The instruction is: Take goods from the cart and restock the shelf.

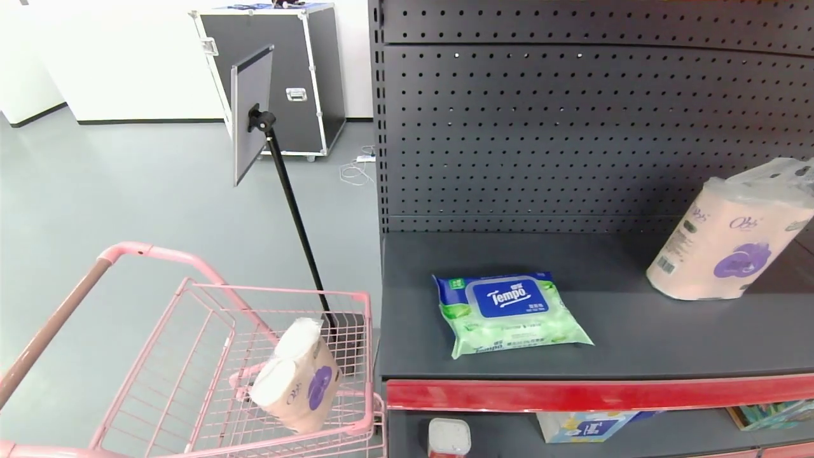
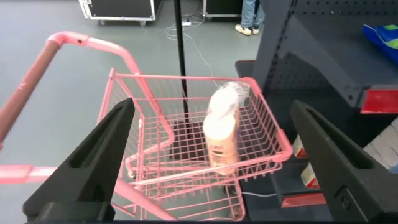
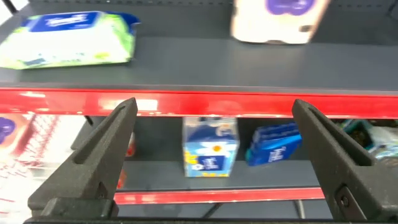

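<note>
Left end effector (image 2: 212, 106) hangs with its two black fingers spread wide and nothing between them, looking down on the pink wire shopping cart (image 2: 186, 78). From where I stand, the right end effector (image 3: 214, 104) is just as open and empty, facing the red front strip (image 3: 199, 99) of the dark grey metal shelf (image 1: 636, 343).

In the cart's basket, a plastic-wrapped pack of cream toilet rolls with a purple print (image 1: 299, 375) leans tilted against the corner nearest the shelf. On the shelf below the red strip stand a blue-and-white carton (image 1: 585, 425) and a white-capped jar (image 1: 449, 437).

On the grey shelf, a flat green-and-blue pack of wet wipes (image 1: 509, 312) lies near the front edge, toward the left end. Well apart from it, a larger wrapped pack of toilet paper with purple flowers (image 1: 731, 242) sits tilted near the back right corner, before the black pegboard back (image 1: 572, 140).

Beyond the cart, a grey panel on a thin black stand (image 1: 251, 114) rises from the floor, and farther back sits a black flight case with metal edging (image 1: 280, 76).
</note>
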{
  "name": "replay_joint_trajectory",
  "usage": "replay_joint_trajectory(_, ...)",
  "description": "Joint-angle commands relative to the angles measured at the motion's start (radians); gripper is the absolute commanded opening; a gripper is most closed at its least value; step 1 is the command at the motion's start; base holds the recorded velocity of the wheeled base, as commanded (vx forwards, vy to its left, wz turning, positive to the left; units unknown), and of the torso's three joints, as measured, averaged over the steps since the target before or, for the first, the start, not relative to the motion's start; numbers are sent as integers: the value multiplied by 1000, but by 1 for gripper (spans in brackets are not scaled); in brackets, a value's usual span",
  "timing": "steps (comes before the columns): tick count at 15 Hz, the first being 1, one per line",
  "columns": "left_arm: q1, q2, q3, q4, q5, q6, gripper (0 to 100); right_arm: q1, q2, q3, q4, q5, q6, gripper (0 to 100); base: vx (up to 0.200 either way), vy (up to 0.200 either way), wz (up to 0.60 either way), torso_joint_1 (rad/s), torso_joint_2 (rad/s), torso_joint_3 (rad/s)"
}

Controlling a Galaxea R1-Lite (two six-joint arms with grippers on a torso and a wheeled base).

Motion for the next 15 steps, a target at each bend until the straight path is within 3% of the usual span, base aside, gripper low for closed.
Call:
replay_joint_trajectory(1,0,1,0,1,1,0,100,0,0,0,0,0,0,100,0,200,0,2,-2,12)
replay_joint_trajectory(7,0,1,0,-1,1,1,100,0,2,0,0,0,0,100,0,200,0,0,4,5)
replay_joint_trajectory(15,0,1,0,-1,1,1,100,0,0,0,0,-1,0,100,0,0,0,-30,69,39)
